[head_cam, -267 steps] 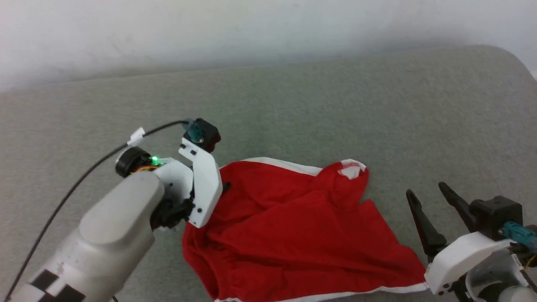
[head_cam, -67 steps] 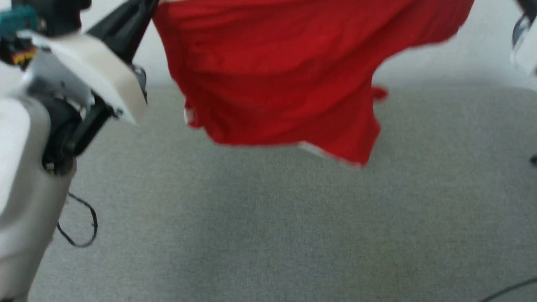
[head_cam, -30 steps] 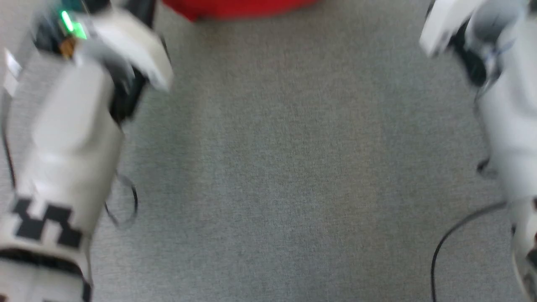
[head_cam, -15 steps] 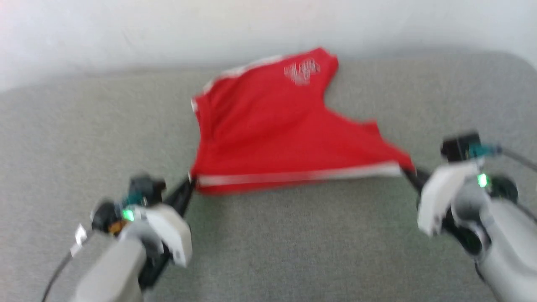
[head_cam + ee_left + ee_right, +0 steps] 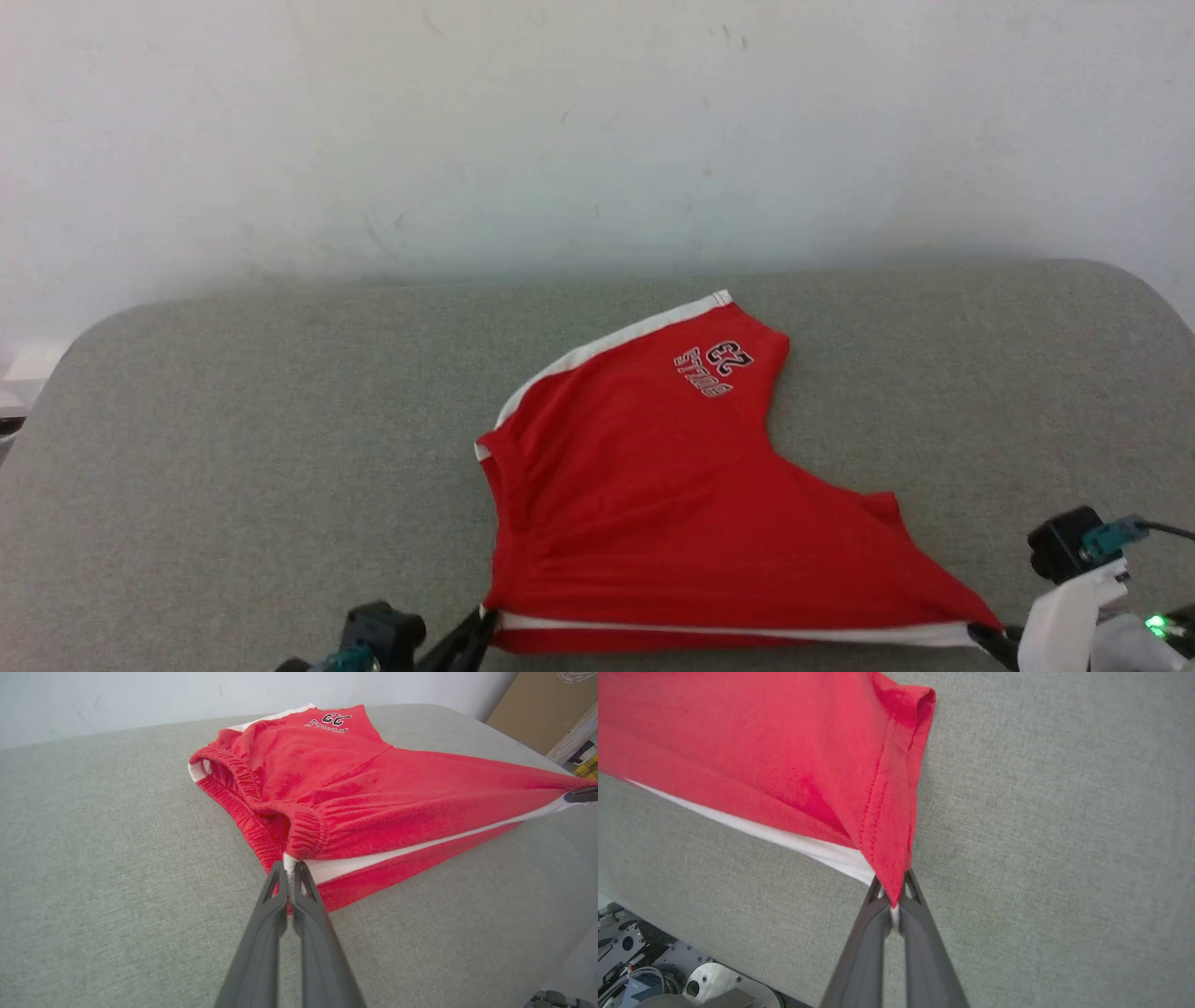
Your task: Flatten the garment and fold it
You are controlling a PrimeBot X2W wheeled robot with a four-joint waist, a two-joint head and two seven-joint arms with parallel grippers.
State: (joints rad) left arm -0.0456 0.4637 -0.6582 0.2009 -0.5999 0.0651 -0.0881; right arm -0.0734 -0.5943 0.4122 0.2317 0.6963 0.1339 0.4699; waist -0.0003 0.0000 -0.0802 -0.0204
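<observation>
Clamped on two corners of the garment (image 5: 653,485), my left end effector (image 5: 289,870) and right end effector (image 5: 892,891) risk slippage if tension between them rises.

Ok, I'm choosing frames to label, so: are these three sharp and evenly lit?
Head view: sharp, soft even light, no glare on the red shorts. Left wrist view: sharp, wide-angle stretch toward the edges, faint shadow under them. Right wrist view: weave crisp, evenly lit.
</observation>
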